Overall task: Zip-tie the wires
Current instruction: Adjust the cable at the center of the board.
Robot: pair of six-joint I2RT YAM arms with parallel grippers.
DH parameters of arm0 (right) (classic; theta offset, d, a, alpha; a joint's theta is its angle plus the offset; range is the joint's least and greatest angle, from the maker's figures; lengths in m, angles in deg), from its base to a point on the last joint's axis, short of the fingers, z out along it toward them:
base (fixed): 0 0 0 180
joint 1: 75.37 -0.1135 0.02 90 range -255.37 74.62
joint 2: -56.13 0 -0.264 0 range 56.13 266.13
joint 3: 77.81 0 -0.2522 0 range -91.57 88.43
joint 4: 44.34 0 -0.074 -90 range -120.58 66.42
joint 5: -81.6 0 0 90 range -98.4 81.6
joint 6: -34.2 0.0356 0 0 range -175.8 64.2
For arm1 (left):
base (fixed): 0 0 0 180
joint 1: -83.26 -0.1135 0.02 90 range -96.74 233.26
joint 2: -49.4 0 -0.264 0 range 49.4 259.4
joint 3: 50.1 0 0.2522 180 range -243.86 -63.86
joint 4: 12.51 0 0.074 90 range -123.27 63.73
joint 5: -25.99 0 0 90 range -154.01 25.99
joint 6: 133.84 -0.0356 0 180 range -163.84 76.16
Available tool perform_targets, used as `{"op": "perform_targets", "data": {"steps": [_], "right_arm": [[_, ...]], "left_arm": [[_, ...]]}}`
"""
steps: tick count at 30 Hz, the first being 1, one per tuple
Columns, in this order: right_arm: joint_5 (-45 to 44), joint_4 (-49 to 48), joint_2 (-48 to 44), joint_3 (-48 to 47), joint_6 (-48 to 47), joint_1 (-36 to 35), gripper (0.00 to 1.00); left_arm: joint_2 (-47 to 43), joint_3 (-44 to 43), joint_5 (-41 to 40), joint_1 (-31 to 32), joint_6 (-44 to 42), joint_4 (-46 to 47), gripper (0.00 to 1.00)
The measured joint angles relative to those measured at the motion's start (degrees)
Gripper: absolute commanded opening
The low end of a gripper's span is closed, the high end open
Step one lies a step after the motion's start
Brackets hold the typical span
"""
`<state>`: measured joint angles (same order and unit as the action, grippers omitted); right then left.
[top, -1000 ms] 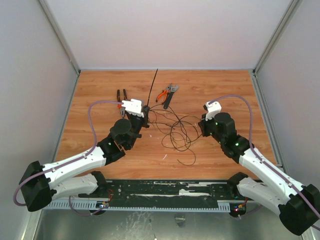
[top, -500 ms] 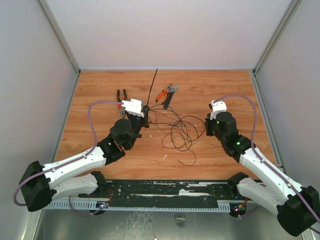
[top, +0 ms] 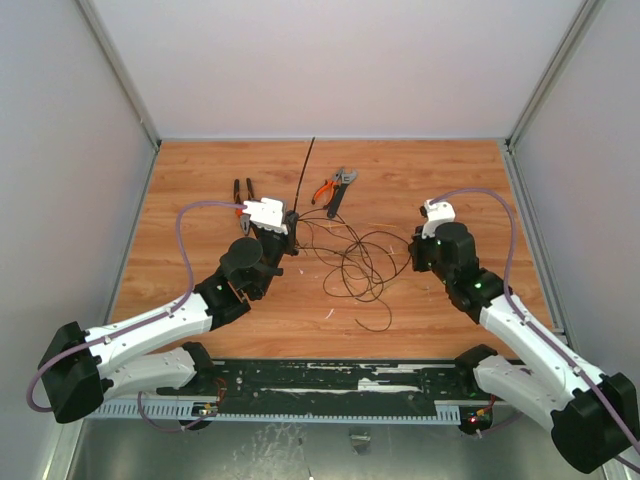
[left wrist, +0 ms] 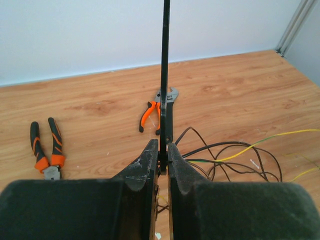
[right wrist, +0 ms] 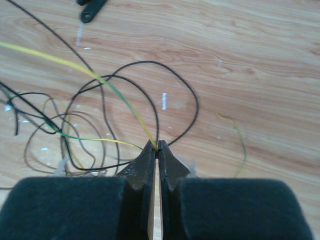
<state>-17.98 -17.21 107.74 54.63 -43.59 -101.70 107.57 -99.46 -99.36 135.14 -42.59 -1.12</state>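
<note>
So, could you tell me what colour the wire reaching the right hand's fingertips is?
The wire is yellow with a green stretch; best seen in right wrist view.

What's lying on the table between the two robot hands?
A loose tangle of thin wires lies between the left gripper and the right gripper. The top view shows it best.
</note>
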Motion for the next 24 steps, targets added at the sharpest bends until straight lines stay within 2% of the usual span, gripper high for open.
{"op": "perform_targets", "data": {"steps": [8,11,24], "right_arm": [[15.7,-6.5,-1.3,0.0,0.5,0.1,0.00],[17.0,-7.3,-1.3,-0.1,0.9,0.1,0.00],[-4.8,3.0,-0.2,-2.3,0.9,1.4,0.00]], "left_arm": [[0.1,0.0,0.0,0.0,0.0,0.1,0.00],[0.1,0.0,0.0,0.0,0.0,0.0,0.00],[0.0,0.1,-0.8,-0.4,-0.9,0.0,0.00]]}}
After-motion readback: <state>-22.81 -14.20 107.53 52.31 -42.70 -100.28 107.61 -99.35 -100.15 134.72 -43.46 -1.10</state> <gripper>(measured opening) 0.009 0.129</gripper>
